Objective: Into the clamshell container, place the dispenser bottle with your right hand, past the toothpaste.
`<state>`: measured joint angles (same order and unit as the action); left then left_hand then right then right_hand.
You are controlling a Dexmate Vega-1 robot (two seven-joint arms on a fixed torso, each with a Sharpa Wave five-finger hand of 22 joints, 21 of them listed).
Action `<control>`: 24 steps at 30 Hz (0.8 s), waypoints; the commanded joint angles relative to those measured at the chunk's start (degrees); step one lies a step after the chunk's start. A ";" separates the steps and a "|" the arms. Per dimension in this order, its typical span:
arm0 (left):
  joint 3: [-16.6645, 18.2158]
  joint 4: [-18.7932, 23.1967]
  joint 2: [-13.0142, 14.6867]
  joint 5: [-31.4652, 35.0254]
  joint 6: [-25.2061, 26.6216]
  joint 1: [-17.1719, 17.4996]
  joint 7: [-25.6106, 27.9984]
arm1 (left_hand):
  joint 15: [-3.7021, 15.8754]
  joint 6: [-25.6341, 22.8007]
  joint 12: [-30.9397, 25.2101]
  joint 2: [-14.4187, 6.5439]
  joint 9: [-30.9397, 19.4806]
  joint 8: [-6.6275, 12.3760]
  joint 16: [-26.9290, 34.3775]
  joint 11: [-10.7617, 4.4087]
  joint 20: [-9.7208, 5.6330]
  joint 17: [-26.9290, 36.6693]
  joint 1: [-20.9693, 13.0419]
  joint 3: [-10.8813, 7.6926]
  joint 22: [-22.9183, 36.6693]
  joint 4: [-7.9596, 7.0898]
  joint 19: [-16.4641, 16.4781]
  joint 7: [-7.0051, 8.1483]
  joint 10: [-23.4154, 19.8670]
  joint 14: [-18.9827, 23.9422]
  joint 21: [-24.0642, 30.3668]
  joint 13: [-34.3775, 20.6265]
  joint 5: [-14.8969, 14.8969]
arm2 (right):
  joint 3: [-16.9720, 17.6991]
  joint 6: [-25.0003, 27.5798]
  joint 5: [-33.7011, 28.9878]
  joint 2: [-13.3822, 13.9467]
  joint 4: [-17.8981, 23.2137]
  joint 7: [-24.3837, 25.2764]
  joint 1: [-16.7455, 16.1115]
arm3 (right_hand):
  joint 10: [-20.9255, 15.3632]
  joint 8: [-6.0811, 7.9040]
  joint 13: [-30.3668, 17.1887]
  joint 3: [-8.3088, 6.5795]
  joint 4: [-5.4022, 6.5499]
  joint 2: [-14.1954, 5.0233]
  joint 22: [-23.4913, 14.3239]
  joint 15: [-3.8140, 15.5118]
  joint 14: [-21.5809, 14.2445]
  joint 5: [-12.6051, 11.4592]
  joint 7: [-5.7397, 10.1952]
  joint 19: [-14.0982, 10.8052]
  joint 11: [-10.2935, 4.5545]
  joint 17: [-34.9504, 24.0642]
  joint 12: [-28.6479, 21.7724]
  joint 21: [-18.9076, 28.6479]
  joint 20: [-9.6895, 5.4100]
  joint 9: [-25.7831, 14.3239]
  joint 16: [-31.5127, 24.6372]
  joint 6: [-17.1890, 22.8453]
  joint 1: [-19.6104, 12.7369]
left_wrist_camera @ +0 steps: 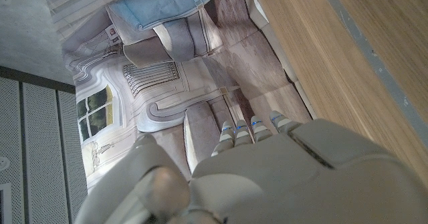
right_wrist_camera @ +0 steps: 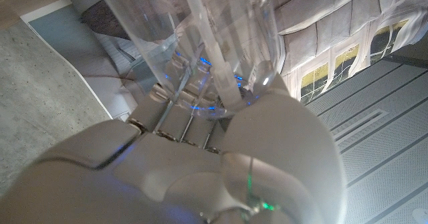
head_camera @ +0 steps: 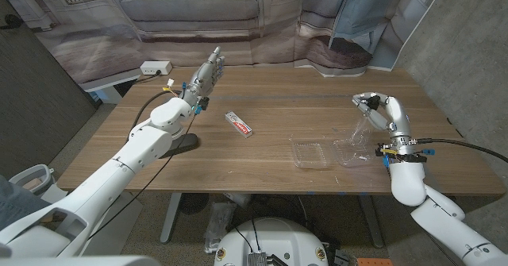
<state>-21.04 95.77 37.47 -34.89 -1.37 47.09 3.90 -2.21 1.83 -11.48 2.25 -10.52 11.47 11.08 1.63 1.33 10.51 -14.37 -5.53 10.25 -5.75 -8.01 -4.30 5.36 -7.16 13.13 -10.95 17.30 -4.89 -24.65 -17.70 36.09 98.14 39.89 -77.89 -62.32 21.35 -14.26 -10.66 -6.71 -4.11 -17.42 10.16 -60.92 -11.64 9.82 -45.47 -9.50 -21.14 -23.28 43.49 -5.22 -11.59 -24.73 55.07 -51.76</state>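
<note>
My right hand (head_camera: pixel 386 117) is raised over the table's right side and grips the clear dispenser bottle (head_camera: pixel 361 131), which slants down toward the clamshell. In the right wrist view the transparent bottle (right_wrist_camera: pixel 200 30) with its inner tube sits in the fingers of that hand (right_wrist_camera: pixel 200 157). The open, clear clamshell container (head_camera: pixel 311 155) lies on the table just left of the hand and is empty. The red-and-white toothpaste (head_camera: pixel 239 124) lies further left, near the table's middle. My left hand (head_camera: pixel 208 75) is held up over the back left, fingers stretched out and holding nothing; it appears as (left_wrist_camera: pixel 267 170).
A white box with cables (head_camera: pixel 155 67) sits at the table's back left edge. A black base (head_camera: pixel 181 144) rests on the table under my left forearm. A backdrop printed with a sofa hangs behind the wooden table (head_camera: pixel 302 107).
</note>
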 commanded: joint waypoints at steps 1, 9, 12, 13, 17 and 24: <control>-0.68 -0.42 -0.45 0.23 0.44 -0.83 -0.34 | -0.03 -0.15 -0.23 -0.54 -0.29 -0.02 -0.16 -0.15 -0.11 0.17 -0.15 0.36 0.26 -0.34 0.35 -0.13 -0.10 -0.11 -0.20 0.04 0.21 | -0.94 0.39 -1.19 0.08 -1.33 2.78 0.12 | 0.38 -0.15 -0.17 0.23 0.01 -1.28 -0.15 3.02 0.15 0.04 0.00 0.47 0.05 -0.13 0.10 0.37 -6.89 -0.32 0.15 -0.27 -0.37; -0.91 -0.31 -0.60 0.37 0.62 -0.97 -0.26 | -0.03 -0.15 -0.21 -0.58 -0.29 -0.02 -0.17 -0.12 -0.11 0.17 -0.18 0.43 0.26 -0.33 0.37 -0.10 -0.05 -0.12 -0.25 0.04 0.21 | -2.28 -0.46 -1.33 -0.13 -3.52 4.45 1.20 | 0.52 -0.32 -0.25 0.27 0.05 -1.38 -0.13 3.03 0.34 0.07 0.00 0.73 -0.12 -0.16 0.24 0.43 -6.89 -0.34 0.29 -0.45 -0.31; -0.90 0.03 -0.47 0.41 0.92 -0.91 -0.09 | -0.02 -0.20 -0.19 -0.59 -0.29 -0.01 -0.18 -0.18 -0.13 0.17 -0.19 0.47 0.27 -0.33 0.34 -0.09 0.01 -0.15 -0.29 0.04 0.21 | -2.82 -0.85 -1.43 -0.28 -4.46 5.22 1.77 | 0.55 -0.35 -0.28 0.28 0.07 -1.41 -0.12 3.04 0.37 0.08 -0.02 0.79 -0.11 -0.17 0.27 0.46 -6.89 -0.34 0.32 -0.46 -0.29; -0.89 0.16 -0.40 0.43 1.01 -0.89 -0.06 | -0.03 -0.18 -0.19 -0.60 -0.29 -0.01 -0.17 -0.17 -0.15 0.17 -0.19 0.48 0.27 -0.33 0.34 -0.10 -0.01 -0.14 -0.30 0.04 0.21 | -2.98 -0.90 -1.51 -0.25 -4.68 5.41 1.92 | 0.57 -0.35 -0.29 0.29 0.07 -1.42 -0.11 3.04 0.39 0.08 -0.01 0.81 -0.05 -0.18 0.28 0.47 -6.89 -0.34 0.33 -0.45 -0.29; -0.82 0.68 -0.19 0.49 1.39 -0.78 0.22 | -0.03 -0.22 -0.21 -0.62 -0.29 0.00 -0.15 -0.12 -0.13 0.17 -0.20 0.51 0.27 -0.33 0.36 -0.14 -0.06 -0.09 -0.31 0.04 0.21 | -3.54 -0.86 -1.70 -0.14 -5.34 6.06 2.31 | 0.56 -0.42 -0.34 0.32 0.08 -1.45 -0.10 3.05 0.46 0.09 -0.14 0.89 0.00 -0.20 0.32 0.53 -6.89 -0.34 0.39 -0.44 -0.26; -0.82 1.13 -0.01 0.48 1.80 -0.70 0.36 | -0.02 -0.22 -0.19 -0.65 -0.29 -0.01 -0.17 -0.16 -0.12 0.17 -0.22 0.59 0.27 -0.33 0.36 -0.13 -0.01 -0.14 -0.37 0.04 0.21 | -4.25 -0.75 -1.47 0.27 -5.95 6.75 2.55 | 0.56 -0.57 -0.41 0.39 0.14 -1.49 -0.07 3.03 0.56 0.12 -0.06 0.99 -0.01 -0.23 0.37 0.63 -6.88 -0.34 0.48 -0.60 -0.14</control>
<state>-21.80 96.13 37.17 -34.49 -0.19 46.32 3.88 -2.21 1.83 -11.48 2.02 -10.52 11.47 11.08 1.63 1.32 10.51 -14.59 -5.28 10.25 -5.99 -8.02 -4.30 5.36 -7.16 12.91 -10.95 17.30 -7.97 -25.20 -19.18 36.05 93.60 45.23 -76.04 -62.11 20.90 -14.52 -10.42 -6.47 -4.50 -17.42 10.34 -60.68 -11.64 9.80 -44.55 -9.73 -21.13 -23.06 43.93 -4.70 -11.71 -24.32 54.62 -51.37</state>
